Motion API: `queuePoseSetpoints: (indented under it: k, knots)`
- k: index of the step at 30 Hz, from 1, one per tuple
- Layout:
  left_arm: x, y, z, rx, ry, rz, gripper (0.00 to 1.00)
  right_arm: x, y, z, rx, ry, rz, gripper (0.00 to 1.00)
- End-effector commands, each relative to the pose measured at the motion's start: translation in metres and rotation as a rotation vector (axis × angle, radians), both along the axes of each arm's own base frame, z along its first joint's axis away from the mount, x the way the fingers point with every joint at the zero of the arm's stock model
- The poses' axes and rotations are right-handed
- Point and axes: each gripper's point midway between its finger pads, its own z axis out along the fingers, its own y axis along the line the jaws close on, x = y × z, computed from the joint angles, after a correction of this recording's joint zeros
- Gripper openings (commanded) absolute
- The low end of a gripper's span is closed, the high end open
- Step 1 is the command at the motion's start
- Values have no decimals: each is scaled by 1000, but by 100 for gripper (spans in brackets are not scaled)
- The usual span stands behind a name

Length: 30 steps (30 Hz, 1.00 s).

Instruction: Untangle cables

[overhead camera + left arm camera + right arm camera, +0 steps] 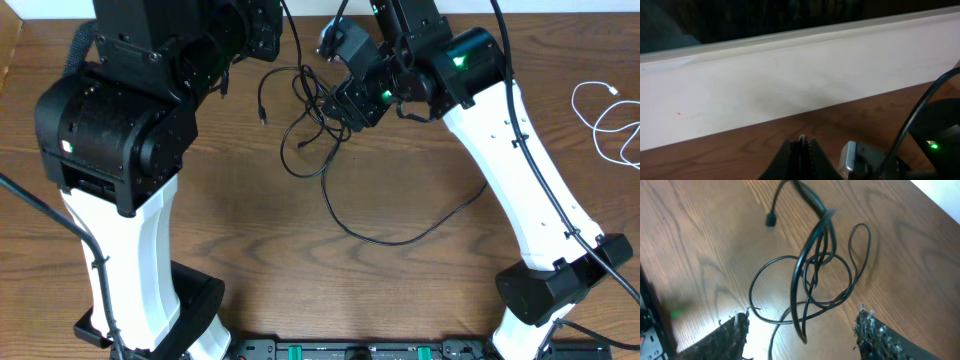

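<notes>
The black cables (310,125) lie in a tangle of loose loops on the wooden table, with one plug end (263,116) off to the left. In the right wrist view the tangle (815,275) lies well ahead of the jaws, and the plug end (771,220) is further off. My right gripper (802,330) is open and empty well above the tangle, around a hanging strand of cable; it also shows in the overhead view (335,112). A white cable (608,120) lies in loops at the far right. My left gripper (801,150) is shut on a black cable and faces the back wall.
A white wall (790,75) runs along the table's back edge. One long black cable loop (400,235) trails toward the table's middle. The right arm's base (550,285) stands at the front right. The left arm (120,150) fills the left side.
</notes>
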Motion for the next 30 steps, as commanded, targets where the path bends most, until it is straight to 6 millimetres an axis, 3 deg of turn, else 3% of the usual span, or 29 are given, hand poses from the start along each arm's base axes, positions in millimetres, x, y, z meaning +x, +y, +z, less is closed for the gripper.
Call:
queuePoseSetpoints:
  k: [1, 4, 7, 13, 15, 16, 19, 24, 30]
  knots:
    - [3, 2, 6, 3, -29, 6, 7, -8, 0, 14, 17, -27, 19, 54]
    - [3, 0, 10, -7, -40, -6, 7, -9, 2, 14, 18, -28, 24, 42]
    - [-1, -7, 15, -42, -47, -35, 7, -10, 4, 13, 17, -26, 28, 52]
    - [-18, -24, 42, -131, -116, -145, 7, -13, 5, 9, 8, -11, 33, 50]
    - [-23, -23, 48, -138, -134, -151, 7, -13, 5, 8, 6, -6, 33, 39]
    - [-26, -22, 49, -138, -135, -151, 7, -13, 5, 8, 6, -5, 33, 18]
    - [-29, -17, 48, -129, -131, -137, 7, -12, 5, 8, 6, -6, 33, 1]
    - [-25, -5, 37, -71, -105, -70, 7, -2, 0, 8, -22, -49, -5, 1]
    - [-20, 18, 29, -7, -90, 50, 8, 37, -20, 21, -67, -188, -150, 1]
